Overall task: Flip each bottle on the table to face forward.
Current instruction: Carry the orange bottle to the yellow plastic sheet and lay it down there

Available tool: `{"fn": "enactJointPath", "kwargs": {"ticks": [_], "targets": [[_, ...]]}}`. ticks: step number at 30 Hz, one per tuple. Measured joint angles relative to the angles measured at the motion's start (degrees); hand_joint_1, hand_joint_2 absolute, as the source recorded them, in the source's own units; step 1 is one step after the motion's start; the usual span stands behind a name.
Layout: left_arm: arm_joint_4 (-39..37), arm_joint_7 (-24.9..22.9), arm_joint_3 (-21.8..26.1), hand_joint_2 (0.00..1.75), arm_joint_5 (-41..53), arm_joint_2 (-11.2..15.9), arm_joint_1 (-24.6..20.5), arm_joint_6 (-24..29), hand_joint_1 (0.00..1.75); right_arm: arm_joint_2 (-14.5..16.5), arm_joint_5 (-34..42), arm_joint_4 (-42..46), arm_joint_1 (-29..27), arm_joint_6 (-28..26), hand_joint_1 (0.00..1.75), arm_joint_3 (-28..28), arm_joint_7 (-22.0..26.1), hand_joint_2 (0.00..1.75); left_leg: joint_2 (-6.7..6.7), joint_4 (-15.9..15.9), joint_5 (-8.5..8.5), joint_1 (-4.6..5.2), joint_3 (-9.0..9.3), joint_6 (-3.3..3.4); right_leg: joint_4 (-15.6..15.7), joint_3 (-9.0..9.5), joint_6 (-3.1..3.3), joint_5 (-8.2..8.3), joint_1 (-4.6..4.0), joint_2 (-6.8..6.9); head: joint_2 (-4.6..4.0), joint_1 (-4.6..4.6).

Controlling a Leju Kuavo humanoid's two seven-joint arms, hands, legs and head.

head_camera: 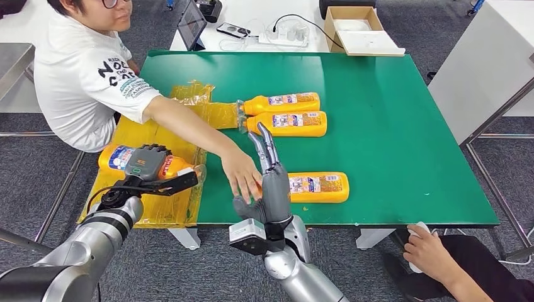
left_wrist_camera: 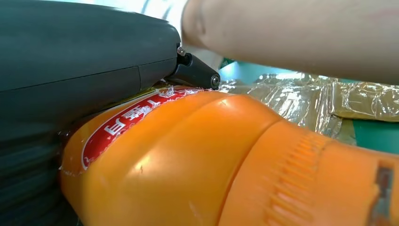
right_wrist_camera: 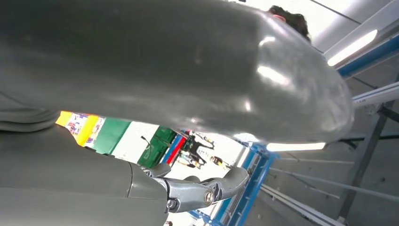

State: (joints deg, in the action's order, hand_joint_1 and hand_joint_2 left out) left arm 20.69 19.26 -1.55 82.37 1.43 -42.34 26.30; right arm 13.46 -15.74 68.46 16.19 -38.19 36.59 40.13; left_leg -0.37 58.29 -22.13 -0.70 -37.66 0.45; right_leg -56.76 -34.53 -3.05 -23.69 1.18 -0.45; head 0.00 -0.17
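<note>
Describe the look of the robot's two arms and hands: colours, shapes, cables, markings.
Both arms are silver metal tubes with rounded joints. The left hand has a grey back plate with a small orange mark, black fingers and a thin black cable looping at the wrist. The right hand is dark grey with long, slender fingers above a boxy wrist block that carries a white label.

Four orange plastic bottles with printed labels: three lie on the green table (head_camera: 409, 126), at (head_camera: 281, 102), (head_camera: 289, 124) and (head_camera: 318, 187). The fourth (head_camera: 119, 157) lies on yellow plastic wrapping (head_camera: 151, 211). Two people (head_camera: 82, 69), (head_camera: 441, 258) are nearby.
</note>
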Motion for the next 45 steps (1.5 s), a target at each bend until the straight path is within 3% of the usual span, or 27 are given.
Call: {"fn": "enactJointPath", "kwargs": {"ticks": [4,7,8,11,35,41,45], "targets": [[-0.5,0.0,0.0,1.75,-0.2,0.0,0.0,-0.1,1.75,0.0,-0.1,0.0,-0.2,0.2,0.0,0.0,0.0,0.0,0.0,0.0,0.0,0.0,-0.01,0.0,0.0,0.0,0.0,0.0,0.0,0.0,0.0,0.0],[-0.8,0.2,0.3,1.75,-1.6,0.0,0.0,-1.0,0.46,0.0,-0.4,0.0,-0.2,0.5,0.0,0.0,0.0,0.0,0.0,0.0,0.0,0.01,-0.01,0.0,0.0,-0.01,0.0,0.0,0.0,0.0,0.0,0.01],[-0.8,0.3,0.5,1.31,-2.3,0.0,0.0,-1.6,0.02,0.0,-0.6,-0.1,-0.2,0.8,0.0,0.0,0.0,0.0,0.0,0.0,0.0,0.0,-0.01,0.0,0.0,-0.01,0.0,0.0,0.0,0.0,0.0,0.01],[-1.1,0.2,1.3,0.0,-3.8,-0.1,0.0,-3.5,0.0,0.0,-0.8,-0.4,-0.3,1.4,0.0,0.0,0.0,0.0,0.0,0.0,0.0,0.0,-0.01,0.0,0.0,0.0,0.0,0.0,0.0,0.0,0.0,0.01],[-1.3,5.0,7.7,0.0,-13.1,-1.0,-0.4,-13.8,0.0,0.1,0.4,-1.6,-0.9,4.6,0.0,-1.8,0.0,0.0,-0.14,0.0,0.0,0.01,0.19,0.0,0.0,0.23,0.0,0.0,0.01,0.05,0.0,0.01],[-1.3,7.4,10.6,0.0,-19.2,-1.1,-2.0,-22.3,0.0,0.1,0.4,-2.4,-0.9,5.0,0.0,-3.1,0.0,0.0,-0.22,0.0,0.06,0.01,0.22,0.02,0.0,0.3,0.0,0.0,0.01,0.09,0.0,0.01],[-0.7,12.3,12.8,0.0,-24.8,-1.5,-2.3,-25.9,0.0,0.1,0.3,-3.0,-0.9,5.5,0.0,-3.8,0.0,0.0,-0.2,0.0,0.1,0.01,0.21,0.02,0.0,0.27,-0.02,0.03,0.01,0.09,0.0,0.0]]}}
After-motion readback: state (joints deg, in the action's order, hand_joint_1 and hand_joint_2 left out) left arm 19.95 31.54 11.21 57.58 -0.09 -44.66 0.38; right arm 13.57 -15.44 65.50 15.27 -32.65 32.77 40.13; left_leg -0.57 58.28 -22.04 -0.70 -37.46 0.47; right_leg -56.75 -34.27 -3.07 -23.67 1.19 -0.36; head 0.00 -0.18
